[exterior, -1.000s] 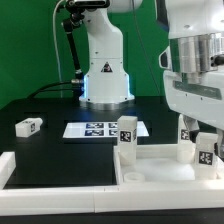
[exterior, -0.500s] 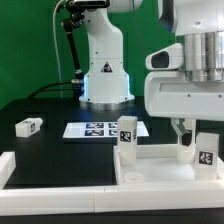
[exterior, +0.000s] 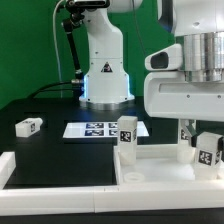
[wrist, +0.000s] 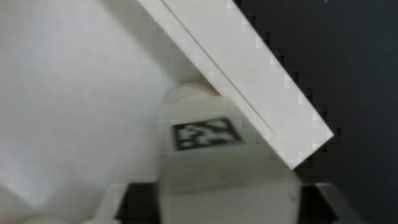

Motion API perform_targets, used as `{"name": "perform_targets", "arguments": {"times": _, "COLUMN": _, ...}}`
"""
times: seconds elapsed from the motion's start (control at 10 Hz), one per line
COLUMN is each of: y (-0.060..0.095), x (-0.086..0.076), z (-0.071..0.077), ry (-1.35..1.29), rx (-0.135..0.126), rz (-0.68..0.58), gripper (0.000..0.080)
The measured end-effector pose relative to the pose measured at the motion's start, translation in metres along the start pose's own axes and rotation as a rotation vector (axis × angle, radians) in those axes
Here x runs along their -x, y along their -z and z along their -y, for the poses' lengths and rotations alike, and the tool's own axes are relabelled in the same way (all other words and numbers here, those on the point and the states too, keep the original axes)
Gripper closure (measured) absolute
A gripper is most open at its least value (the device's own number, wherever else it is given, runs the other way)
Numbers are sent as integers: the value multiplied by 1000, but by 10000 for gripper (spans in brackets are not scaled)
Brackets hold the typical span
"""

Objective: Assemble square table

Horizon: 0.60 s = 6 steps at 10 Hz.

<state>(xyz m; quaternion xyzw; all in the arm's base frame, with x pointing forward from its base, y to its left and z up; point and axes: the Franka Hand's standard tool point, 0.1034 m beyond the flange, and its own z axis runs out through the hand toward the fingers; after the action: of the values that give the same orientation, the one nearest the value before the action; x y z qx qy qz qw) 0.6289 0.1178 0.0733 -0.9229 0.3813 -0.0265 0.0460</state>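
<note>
pincer: the pincer sits low over the white plastic square slab with raised rim; its dark fingertips flank a rounded white plastic block leg with a black-and-white tag standing upright on the slab.
pincer state: cannot tell if it is pinching the leg yet; gaps at the tips are blurred in the wrist view, and a dark fingertip shows beside the leg in the exterior view.
task thing: slab lies directly under the pincer; gripped-at leg is right between the tips, hard against the slab rim.
other legs: a second tagged white leg stands well off to the exterior view's left of the pincer; a third is just beside it, partly hidden; a fourth lies on its side far off on the black surface.
marker board: flat, thin, white, beyond the slab, far from the pincer.
risk: off-centre squeeze could tip or twist the leg; smooth plastic may slip; a fingertip could catch the rim.
materials: glossy hard white plastic, matte printed tags, dull black surface.
</note>
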Motion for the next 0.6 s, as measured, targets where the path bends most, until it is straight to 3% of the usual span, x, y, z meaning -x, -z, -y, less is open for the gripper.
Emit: {"name": "perform_targets", "arguments": {"times": 0.6, "y": 3, "x": -7, "z": -7, "ry": -537, "rx": 7, "rz": 43, "gripper": 506}}
